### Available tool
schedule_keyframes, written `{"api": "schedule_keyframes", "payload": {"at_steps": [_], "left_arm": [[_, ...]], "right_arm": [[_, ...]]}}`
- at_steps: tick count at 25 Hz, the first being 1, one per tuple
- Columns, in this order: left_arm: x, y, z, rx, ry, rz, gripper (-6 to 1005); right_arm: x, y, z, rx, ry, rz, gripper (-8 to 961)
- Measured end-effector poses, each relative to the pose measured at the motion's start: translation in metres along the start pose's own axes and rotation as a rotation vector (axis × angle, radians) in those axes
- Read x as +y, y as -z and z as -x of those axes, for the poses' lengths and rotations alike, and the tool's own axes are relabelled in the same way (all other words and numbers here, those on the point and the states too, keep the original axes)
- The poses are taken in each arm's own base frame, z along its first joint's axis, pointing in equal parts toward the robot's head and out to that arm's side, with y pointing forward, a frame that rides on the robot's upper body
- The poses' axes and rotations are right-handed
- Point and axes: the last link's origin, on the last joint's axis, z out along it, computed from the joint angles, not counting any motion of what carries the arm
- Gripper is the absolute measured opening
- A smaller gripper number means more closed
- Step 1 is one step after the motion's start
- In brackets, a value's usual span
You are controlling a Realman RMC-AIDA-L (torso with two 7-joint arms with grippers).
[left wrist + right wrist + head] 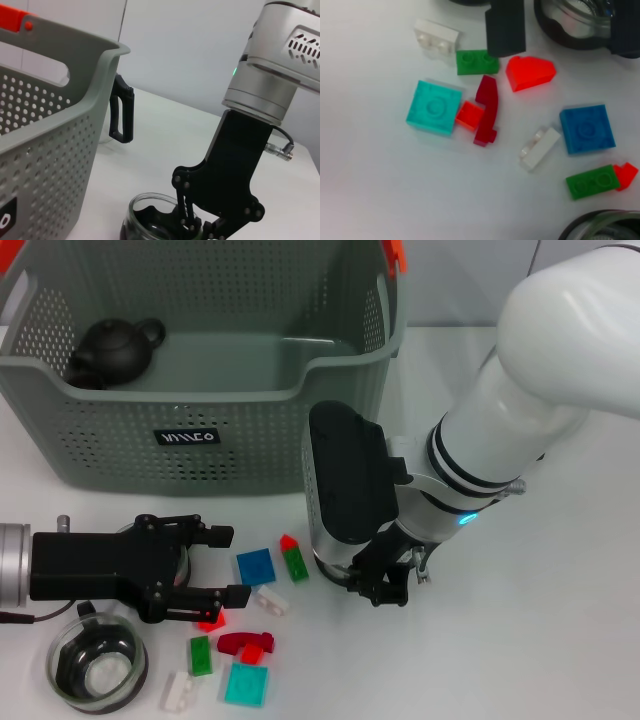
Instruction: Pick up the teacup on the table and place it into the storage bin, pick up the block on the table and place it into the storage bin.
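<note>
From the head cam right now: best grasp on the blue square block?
Probably from straight above, fingers across two opposite side edges of the blue square block. It lies flat, too low to take side-on. The white brick sits close on one side, so close across the freer pair.

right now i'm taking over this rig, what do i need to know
Left hand: open, above a glass cup beside the bin, holding nothing.
Right hand: pointing down at a glass cup in front of the storage bin; grip unclear.
Another glass teacup stands near the left arm. The blocks lie scattered between the two hands.
Done: nothing visible; the bin shows only a black teapot.
Left: teacup into the bin, then a block.
</note>
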Motion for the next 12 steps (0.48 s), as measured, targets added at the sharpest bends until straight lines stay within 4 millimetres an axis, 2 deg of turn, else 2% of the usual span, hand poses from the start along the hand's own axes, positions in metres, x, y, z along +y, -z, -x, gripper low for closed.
{"api": "schedule_keyframes", "payload": {"at_steps": [1, 6, 12], "left_arm": [[0.000, 0.000, 0.000, 0.000, 0.000, 0.000, 824], [0.000, 0.002, 0.001, -0.004, 0.000, -0.001, 824], [0.001, 0.004, 0.002, 0.002, 0.004, -0.007, 825]], "right_arm": [[0.001, 0.001, 0.001, 0.000, 0.001, 0.003, 54], [0.005, 0.019, 0.004, -0.008, -0.011, 0.024, 54], [0.011, 0.074, 0.015, -0.070, -0.020, 0.037, 54]]}}
